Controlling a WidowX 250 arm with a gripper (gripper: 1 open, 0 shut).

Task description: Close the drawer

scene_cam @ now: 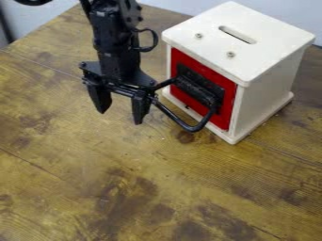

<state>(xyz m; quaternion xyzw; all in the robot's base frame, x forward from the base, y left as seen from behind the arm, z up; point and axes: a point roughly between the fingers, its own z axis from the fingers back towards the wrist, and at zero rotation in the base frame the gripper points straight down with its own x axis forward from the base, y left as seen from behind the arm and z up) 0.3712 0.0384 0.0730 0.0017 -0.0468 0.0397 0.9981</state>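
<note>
The drawer (pixel 199 87) shows as a red front with a black panel in the cream-white cube (pixel 246 47), right of centre on the table. Its large black loop handle (pixel 176 108) sticks out to the left and rests near the table. The drawer looks pushed nearly flush with the cube's face. My black gripper (pixel 120 109) hangs fingers-down just left of the handle, open and empty. Its right fingertip (pixel 139 115) is close beside the loop; I cannot tell if it touches.
The wooden table (pixel 113 188) spreads out in front and to the left. The cube has a slot (pixel 236 34) in its top. A dark object sits at the far top-left corner (pixel 10 19).
</note>
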